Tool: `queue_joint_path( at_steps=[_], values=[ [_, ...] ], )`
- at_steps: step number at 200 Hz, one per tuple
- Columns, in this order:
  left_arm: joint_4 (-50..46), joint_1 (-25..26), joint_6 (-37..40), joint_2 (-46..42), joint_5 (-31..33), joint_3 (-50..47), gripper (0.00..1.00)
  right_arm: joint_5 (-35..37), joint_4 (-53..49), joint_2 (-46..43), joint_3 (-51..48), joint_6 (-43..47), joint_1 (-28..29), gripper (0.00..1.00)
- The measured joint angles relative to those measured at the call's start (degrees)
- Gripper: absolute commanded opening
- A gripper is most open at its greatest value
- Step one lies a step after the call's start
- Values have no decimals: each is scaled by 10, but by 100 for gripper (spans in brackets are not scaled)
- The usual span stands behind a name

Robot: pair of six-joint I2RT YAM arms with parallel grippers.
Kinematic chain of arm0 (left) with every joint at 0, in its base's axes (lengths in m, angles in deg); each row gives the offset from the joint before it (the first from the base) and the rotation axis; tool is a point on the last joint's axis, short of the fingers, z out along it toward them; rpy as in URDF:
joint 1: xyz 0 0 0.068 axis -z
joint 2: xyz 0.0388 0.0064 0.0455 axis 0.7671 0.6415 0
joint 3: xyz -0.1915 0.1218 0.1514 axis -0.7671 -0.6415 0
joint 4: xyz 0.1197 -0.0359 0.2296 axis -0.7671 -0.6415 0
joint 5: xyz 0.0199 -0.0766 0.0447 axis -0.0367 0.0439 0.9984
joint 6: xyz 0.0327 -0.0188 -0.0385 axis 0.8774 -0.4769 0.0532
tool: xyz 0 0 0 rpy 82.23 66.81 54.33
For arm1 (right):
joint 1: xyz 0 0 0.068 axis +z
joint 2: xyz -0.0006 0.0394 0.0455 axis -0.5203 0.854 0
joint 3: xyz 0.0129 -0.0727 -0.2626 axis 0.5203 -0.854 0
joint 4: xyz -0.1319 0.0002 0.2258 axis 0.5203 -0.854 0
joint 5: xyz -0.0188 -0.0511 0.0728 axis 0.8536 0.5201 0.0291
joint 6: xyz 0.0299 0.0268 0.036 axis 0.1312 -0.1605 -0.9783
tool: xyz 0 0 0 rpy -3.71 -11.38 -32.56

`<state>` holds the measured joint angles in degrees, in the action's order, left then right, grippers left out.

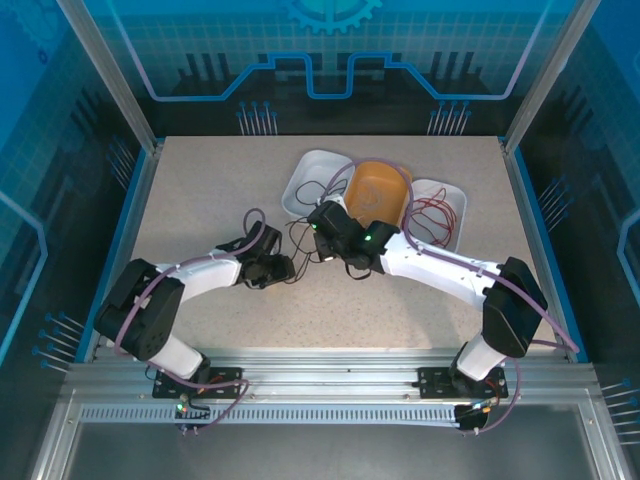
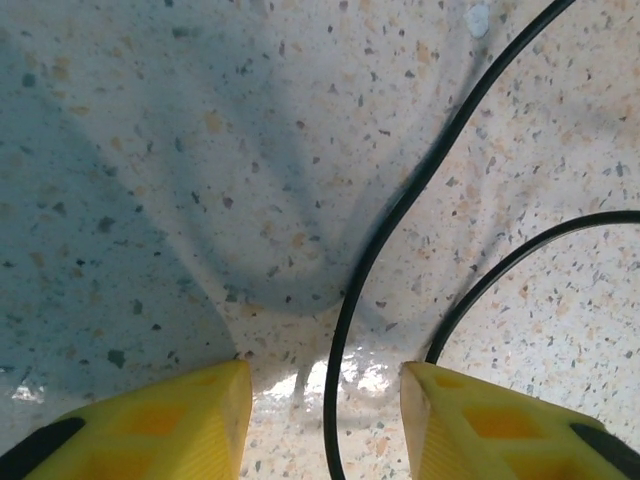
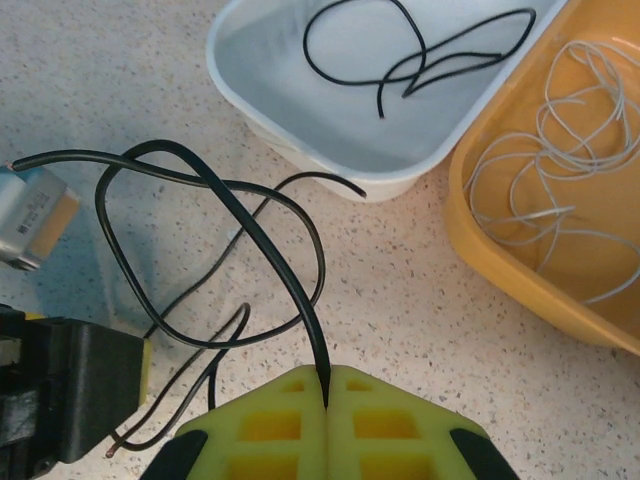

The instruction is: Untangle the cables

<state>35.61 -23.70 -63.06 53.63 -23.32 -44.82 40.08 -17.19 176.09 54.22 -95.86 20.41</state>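
Top view: speckled bench point(image 1: 200, 200) with three trays at far centre, a white tray point(image 1: 296, 178), an orange tray point(image 1: 385, 190) and a second white tray point(image 1: 456, 196) side by side. Red cables point(image 1: 432, 215) lie coiled in the second white tray. Both arms reach toward the middle. The left tool point(image 1: 286, 268) sits low over the bench. The right tool point(image 1: 322, 222) is just in front of the white and orange trays. Thin black cables point(image 1: 300, 240) loop on the bench between the two tools. Left wrist view: the left tool point(image 2: 325, 400) has its yellow fingers point(image 2: 200, 410) apart, nothing clamped. One black cable point(image 2: 400, 205) runs down the gap between them without touching either pad. A second black strand point(image 2: 500, 275) curves off to the right, ending near the right finger. Both lie on the bench. Right wrist view: the right tool point(image 3: 328, 385) is closed tight on the black cable point(image 3: 250, 225), which rises from the seam between the pads and sprawls in overlapping loops across the bench. Beyond it, a loose black wire point(image 3: 420, 55) lies in the white tray point(image 3: 300, 120), and white cables point(image 3: 560, 200) lie curled in the orange tray point(image 3: 500, 250).
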Motion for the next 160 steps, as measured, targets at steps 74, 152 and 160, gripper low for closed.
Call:
queue_joint_path(
  at_steps=[74, 152, 160],
  values=[
    [-61, 30, 10, 27, 49, 37, 0, 3, 40, -12, -54, -35, 0, 0],
    [-156, 14, 2, -85, 132, 36, 0, 66, 40, -117, -100, -46, -1, 0],
    [-163, 3, 4, -110, 140, 36, 0, 75, 36, -134, -107, -48, -1, 0]
  ],
)
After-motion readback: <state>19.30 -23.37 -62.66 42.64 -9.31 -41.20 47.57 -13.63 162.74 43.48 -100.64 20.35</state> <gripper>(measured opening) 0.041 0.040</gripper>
